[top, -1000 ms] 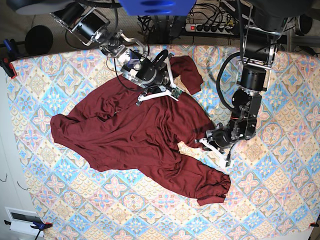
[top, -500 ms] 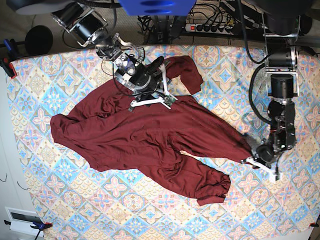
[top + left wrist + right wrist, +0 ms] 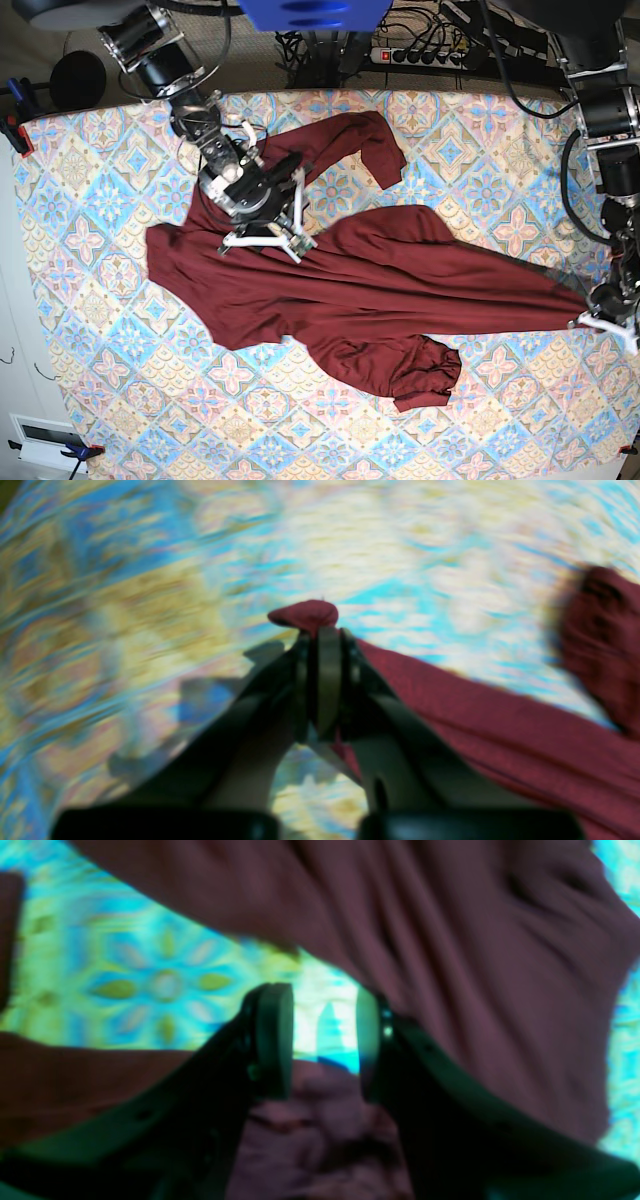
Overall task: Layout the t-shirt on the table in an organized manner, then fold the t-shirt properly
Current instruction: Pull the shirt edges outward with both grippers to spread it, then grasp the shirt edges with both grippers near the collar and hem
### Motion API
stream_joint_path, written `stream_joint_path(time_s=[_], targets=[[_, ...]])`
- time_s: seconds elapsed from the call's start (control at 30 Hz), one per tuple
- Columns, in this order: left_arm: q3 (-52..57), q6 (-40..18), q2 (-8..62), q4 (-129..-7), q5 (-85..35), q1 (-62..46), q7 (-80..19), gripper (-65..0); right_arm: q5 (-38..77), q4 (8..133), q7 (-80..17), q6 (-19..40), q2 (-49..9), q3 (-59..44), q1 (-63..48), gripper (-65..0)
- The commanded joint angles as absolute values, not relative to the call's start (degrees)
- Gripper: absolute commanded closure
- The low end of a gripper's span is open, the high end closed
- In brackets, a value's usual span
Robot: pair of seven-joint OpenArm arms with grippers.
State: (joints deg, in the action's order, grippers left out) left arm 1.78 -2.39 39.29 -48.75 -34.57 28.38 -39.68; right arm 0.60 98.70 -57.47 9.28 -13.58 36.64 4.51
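The dark maroon t-shirt [image 3: 380,290] lies stretched across the patterned table [image 3: 90,330], with one sleeve bent toward the far edge and a bunched cuff [image 3: 425,375] near the front. At the right side my left gripper [image 3: 590,318] is shut on the shirt's edge; the left wrist view shows the left gripper [image 3: 322,635] pinching cloth, a small tuft sticking out past the tips. My right gripper [image 3: 300,243] hovers over the shirt's upper left part. In the right wrist view the right gripper [image 3: 320,1040] stands open, with only table and shirt [image 3: 450,940] seen in the gap.
A power strip and cables [image 3: 420,50] lie beyond the table's far edge. Clamps [image 3: 15,130] sit at the left edge and a white box [image 3: 45,440] lies off the front left corner. Both wrist views are blurred.
My left gripper has pulled the shirt's edge far to the right, drawing the cloth out long. The right gripper opened and moved left and toward the front. The shirt's left end slid right.
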Motion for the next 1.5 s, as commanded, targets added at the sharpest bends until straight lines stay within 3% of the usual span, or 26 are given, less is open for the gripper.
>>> stream_joint_path(time_s=[0.0,0.4,0.6,0.73,0.93,1.07,1.33,1.47], targets=[[2.59,-2.33,41.36,-48.48,-34.59,29.85,-37.14,0.0,0.48,99.82,-56.66,9.10,-14.46,36.09,6.02,-20.6],[2.51,-2.24,42.15,-48.04,-34.51,29.85,-35.47,0.0,0.84,93.49,-56.40,9.10,-17.01,29.85,16.31,-21.0],[2.68,-2.15,41.19,-48.04,-35.12,29.58,-35.47,-14.6,0.84,82.15,-56.40,9.54,-16.92,30.20,25.01,-21.0],[7.78,-2.15,40.92,-48.04,-35.21,27.82,-36.00,-24.4,0.84,74.86,-55.16,17.27,-16.84,28.18,26.77,-21.0],[18.33,-2.59,38.29,-48.13,-35.65,27.03,-41.71,-36.4,0.92,67.12,-52.53,23.69,-16.66,17.19,26.59,-21.0],[20.79,-2.59,36.26,-48.31,-39.87,26.95,-45.67,-36.6,2.59,64.13,-52.35,25.19,-16.66,12.70,26.68,-21.0],[20.70,-2.59,34.07,-48.40,-45.67,26.86,-50.51,-36.6,19.21,60.79,-52.35,25.19,-16.84,11.74,26.86,-21.1],[20.62,-2.59,32.48,-48.40,-45.85,26.42,-50.86,-36.5,20.26,60.62,-52.26,25.19,-16.84,11.74,26.77,-21.1]])
